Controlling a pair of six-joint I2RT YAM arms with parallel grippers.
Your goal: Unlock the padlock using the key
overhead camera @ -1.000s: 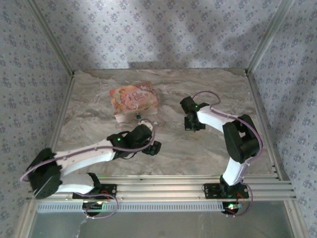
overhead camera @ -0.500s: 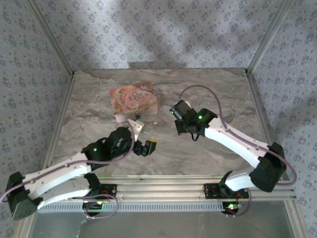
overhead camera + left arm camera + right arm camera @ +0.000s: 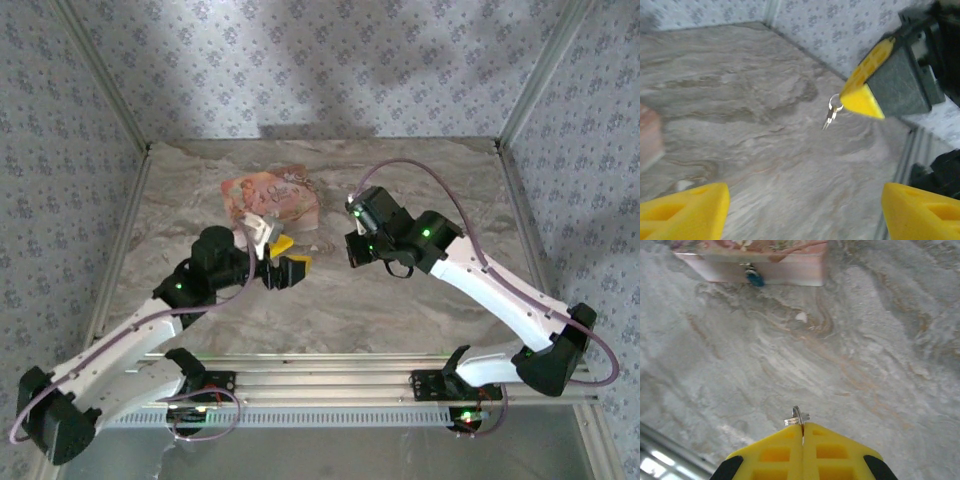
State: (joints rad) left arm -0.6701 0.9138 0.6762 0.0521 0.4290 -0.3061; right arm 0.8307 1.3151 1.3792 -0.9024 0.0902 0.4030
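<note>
Right gripper (image 3: 802,434) is clamped on the ring of the key (image 3: 830,116), which dangles above the marble table (image 3: 880,340); left gripper (image 3: 800,205) stands wide open, empty; padlock (image 3: 754,277) hangs at the pink box (image 3: 790,267) front, well apart from the key.

Soft, even light; broad shadows cross the back wall (image 3: 320,60); left wrist view blurred, perhaps by motion.
</note>
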